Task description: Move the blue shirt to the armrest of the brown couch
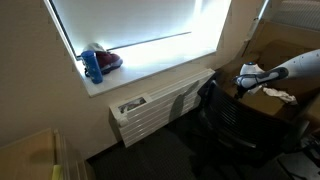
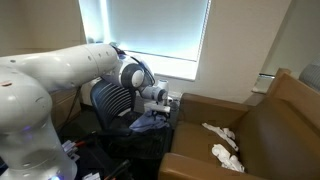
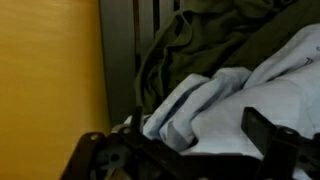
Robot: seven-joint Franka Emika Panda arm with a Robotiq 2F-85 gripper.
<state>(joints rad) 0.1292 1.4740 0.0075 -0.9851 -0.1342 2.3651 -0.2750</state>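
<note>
Gripper (image 2: 166, 100) hangs just over the blue shirt (image 2: 150, 122), which is bunched between the black chair (image 2: 108, 98) and the end of the brown couch (image 2: 290, 115); whether it rests on the armrest can't be told. In the wrist view the jaws are spread wide, with the shirt's pale folds (image 3: 225, 95) lying between and ahead of them, nothing clamped. A dark green cloth (image 3: 190, 40) lies behind it. Two white cloths (image 2: 222, 134) lie on the couch seat. A blue bottle (image 1: 93, 66) stands on the window sill (image 1: 160, 72) beside a red item (image 1: 108, 60); the bottle's contents aren't visible.
</note>
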